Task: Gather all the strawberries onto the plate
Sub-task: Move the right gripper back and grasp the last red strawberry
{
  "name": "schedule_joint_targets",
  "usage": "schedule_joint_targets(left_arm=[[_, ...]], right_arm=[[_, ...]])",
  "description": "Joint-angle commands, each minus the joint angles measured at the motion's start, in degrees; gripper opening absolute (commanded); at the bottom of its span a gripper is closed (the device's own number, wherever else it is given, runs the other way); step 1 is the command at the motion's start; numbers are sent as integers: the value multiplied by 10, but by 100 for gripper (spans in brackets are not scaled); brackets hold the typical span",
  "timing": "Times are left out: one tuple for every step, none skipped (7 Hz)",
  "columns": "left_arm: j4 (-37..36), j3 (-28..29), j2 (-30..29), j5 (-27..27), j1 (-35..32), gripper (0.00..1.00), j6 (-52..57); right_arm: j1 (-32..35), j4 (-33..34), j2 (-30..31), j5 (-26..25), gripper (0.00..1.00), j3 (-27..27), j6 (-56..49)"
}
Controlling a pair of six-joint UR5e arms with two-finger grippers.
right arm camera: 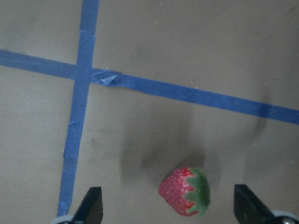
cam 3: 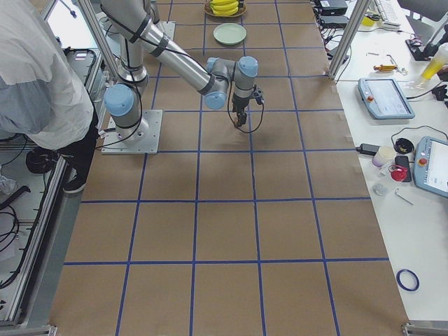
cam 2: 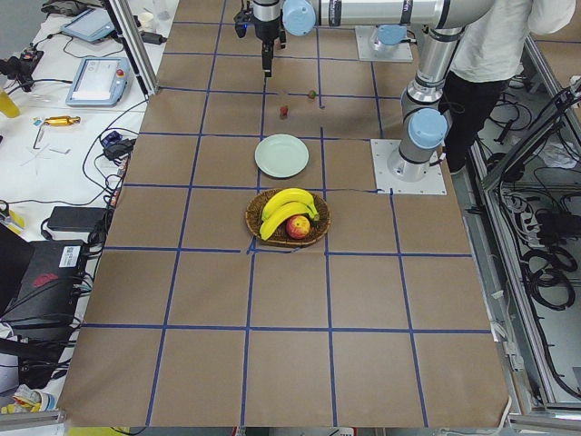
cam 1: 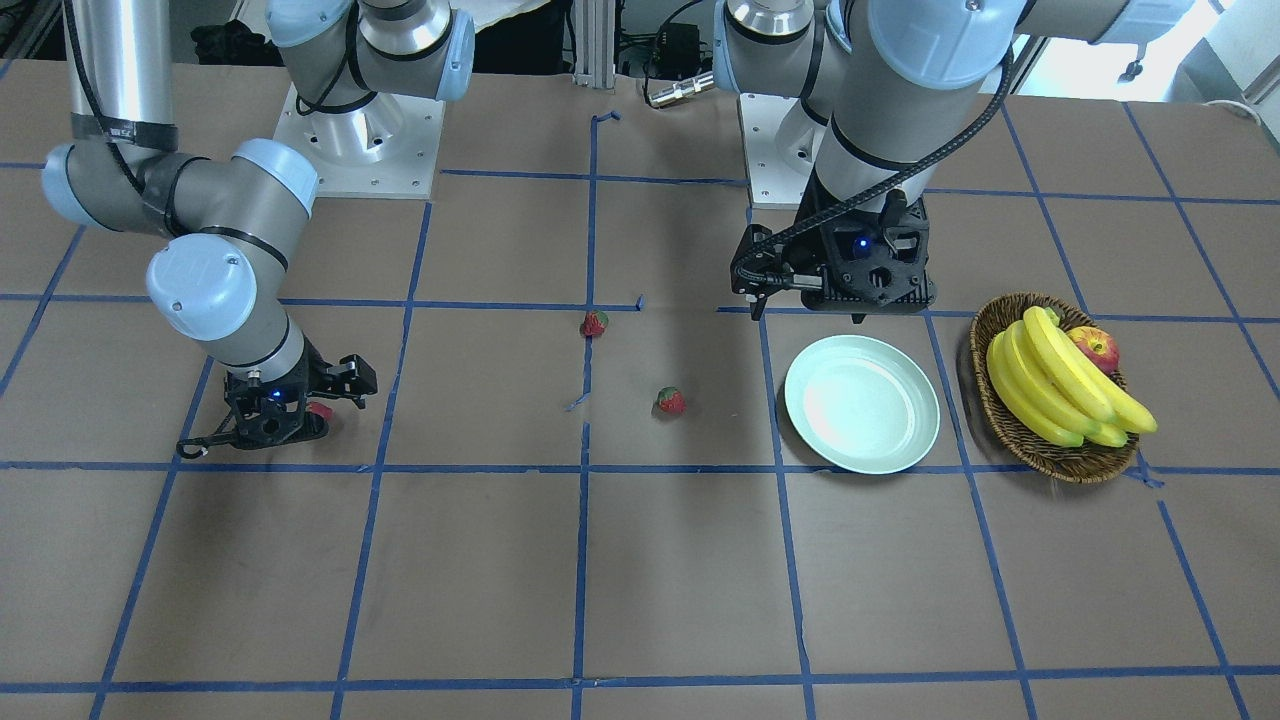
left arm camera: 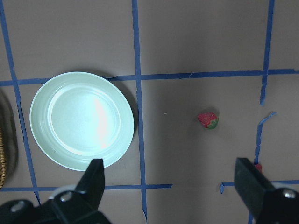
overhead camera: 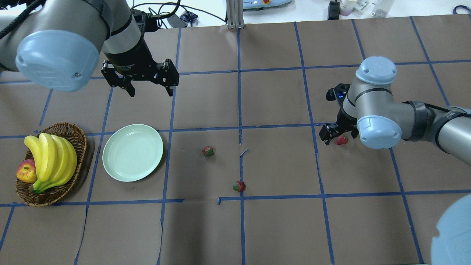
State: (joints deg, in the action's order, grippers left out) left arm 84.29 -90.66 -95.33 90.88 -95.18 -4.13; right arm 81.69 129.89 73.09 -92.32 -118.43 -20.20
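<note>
While the right arm bends low with its wrist pointing straight down, the right gripper (overhead camera: 336,138) stands wide open astride a strawberry (right arm camera: 184,191) on the table (overhead camera: 279,228). It touches neither finger, its long axis runs finger to finger, and its cap faces the wrist view's right. Two other strawberries (overhead camera: 208,151) (overhead camera: 239,186) lie mid-table beside the plate (overhead camera: 110,162), and the left gripper (overhead camera: 150,92) hangs open, holding nothing.

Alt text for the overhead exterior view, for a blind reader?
The right gripper, open, sits low around one strawberry at the view's right. Two more strawberries lie mid-table; the empty plate lies left, with the open left gripper hovering beyond it and a basket of bananas and an apple at far left.
</note>
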Motion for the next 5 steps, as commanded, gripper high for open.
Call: schedule_joint_targets(left_arm=[[0, 0, 0, 0, 0, 100, -1], [0, 0, 0, 0, 0, 100, 0], [-1, 0, 0, 0, 0, 100, 0], [0, 0, 1, 0, 0, 100, -1], [0, 0, 1, 0, 0, 100, -1]], right_arm=[[0, 1, -2, -1, 74, -5, 0], [0, 5, -11, -1, 74, -6, -1], [0, 15, -18, -2, 74, -1, -2], [0, 15, -17, -1, 73, 0, 0], [0, 15, -16, -3, 54, 0, 1]])
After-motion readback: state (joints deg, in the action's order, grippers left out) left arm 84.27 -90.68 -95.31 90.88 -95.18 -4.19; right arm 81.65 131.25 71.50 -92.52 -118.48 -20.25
